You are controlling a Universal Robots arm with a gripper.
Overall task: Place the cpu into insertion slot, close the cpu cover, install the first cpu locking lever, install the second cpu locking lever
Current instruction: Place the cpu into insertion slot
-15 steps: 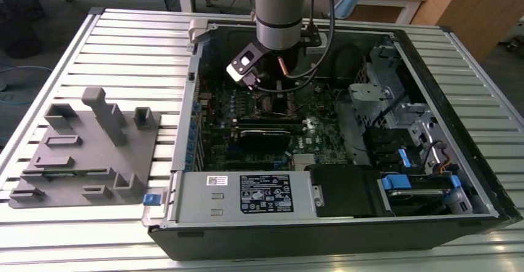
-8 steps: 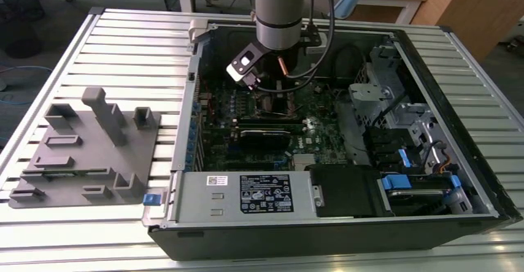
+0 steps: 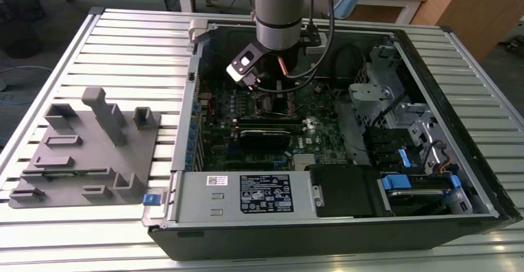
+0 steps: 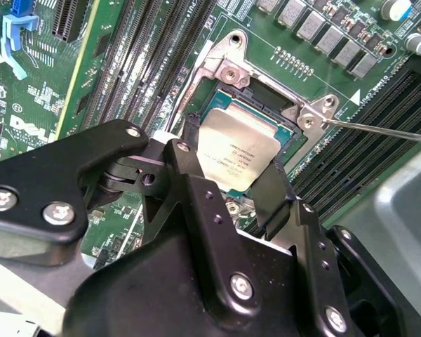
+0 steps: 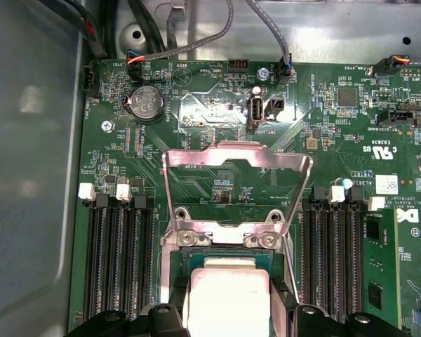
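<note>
My gripper [image 4: 230,172] was clenched on the cpu [image 4: 235,147], fingers on two opposite edges, just over the insertion slot [image 4: 263,95]. I judged the placing needed the chip level, square to the rim, no forcing. The cpu cover [image 5: 189,158] stood raised.

The cpu [image 4: 237,151] is topped with matt silvery-grey metal; the cpu cover [image 5: 237,165] is seen as thin, bright, smooth sheet metal. The insertion slot [image 4: 256,91] is rimmed in shiny metal against a glossy green circuit board [image 5: 217,105]. The gripper [image 4: 228,168] is finished in matt black with bright metal screws [image 4: 241,284], and the table [image 3: 123,38] is formed of ribbed metal
</note>
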